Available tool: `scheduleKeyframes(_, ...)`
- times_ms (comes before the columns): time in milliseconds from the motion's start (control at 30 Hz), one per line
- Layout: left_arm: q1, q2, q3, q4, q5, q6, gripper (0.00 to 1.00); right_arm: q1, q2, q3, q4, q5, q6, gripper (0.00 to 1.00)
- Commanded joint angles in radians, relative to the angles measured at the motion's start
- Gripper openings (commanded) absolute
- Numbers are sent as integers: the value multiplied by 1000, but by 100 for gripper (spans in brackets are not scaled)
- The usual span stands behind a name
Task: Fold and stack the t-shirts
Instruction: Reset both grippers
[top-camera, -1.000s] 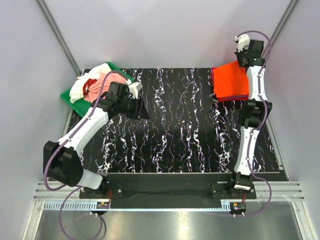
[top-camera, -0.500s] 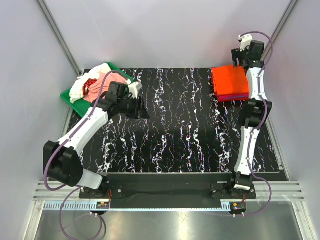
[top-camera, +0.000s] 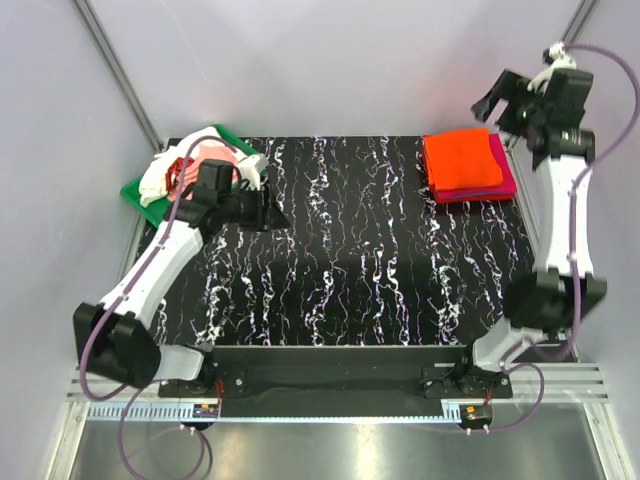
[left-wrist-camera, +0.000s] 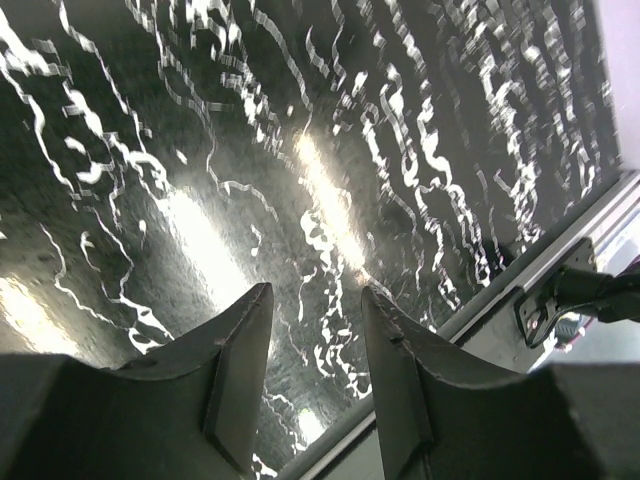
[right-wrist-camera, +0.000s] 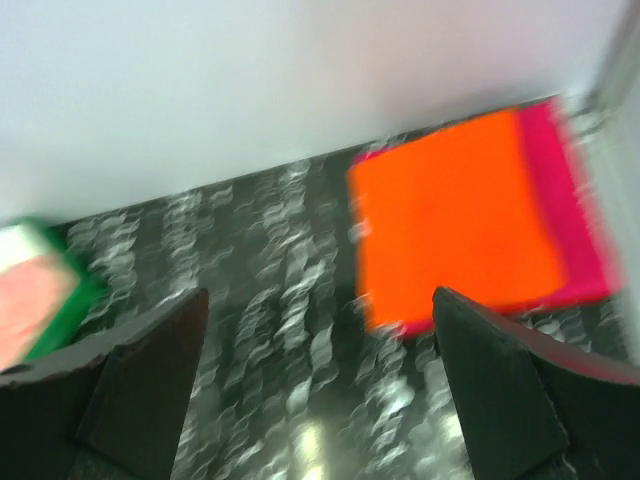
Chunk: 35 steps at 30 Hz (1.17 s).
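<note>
place: robot lab cell | cues: plain white walls (top-camera: 340, 60), aluminium frame (top-camera: 118, 78)

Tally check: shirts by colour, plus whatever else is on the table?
Orange shirt: 1 (folded, on top)
Magenta shirt: 1 (folded, beneath the orange)
Pale pink shirt: 1 (crumpled, on tray)
White shirt: 1 (crumpled, on tray)
Red shirt: 1 (crumpled, on tray)
Green tray: 1
Total: 6, taking each crumpled colour as one shirt; more may be hidden.

1. Overhead view: bright, even light; my table (top-camera: 350, 270) is sharp, with a soft shadow band across its middle.
2. My left wrist view: white glare patches on the table.
3. My right wrist view: motion-blurred; the orange t-shirt (right-wrist-camera: 455, 215) on the table is smeared.
</note>
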<state>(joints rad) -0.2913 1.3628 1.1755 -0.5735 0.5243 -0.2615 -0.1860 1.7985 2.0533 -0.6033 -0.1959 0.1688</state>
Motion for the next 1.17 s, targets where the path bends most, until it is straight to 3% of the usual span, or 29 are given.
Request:
scheduleKeyframes(0,10,-100,18,95,32,7,48,6,-192,-281,-86,-255,236,100)
scheduleKeyframes(33,14,-116,13,112,45,-1,49,8,-290,-414,-64,-296,256,100)
scheduleKeyframes(100,20,-149,6,147,55,-18,58,11,-382,-523,-6,-404,294,100)
scheduleKeyframes(200,26,-175,-5,181,83,-30,59,16,-568,-715,66,-430,382,100)
scheduleKeyframes(233,27,-182,-8,188,98,-31,99,17,-664,-763,88,-435,399,100)
scheduleKeyframes(333,29,-217,-25,213,109,-28,99,17,-821,-951,105,-396,446,100)
scheduleKeyframes(467,29,-300,-83,264,83,-27,99,16,-909,-1055,105,-422,414,100)
scheduleKeyframes(1133,27,-295,-126,330,132,-73,99,16,-906,-1049,105,-367,396,100)
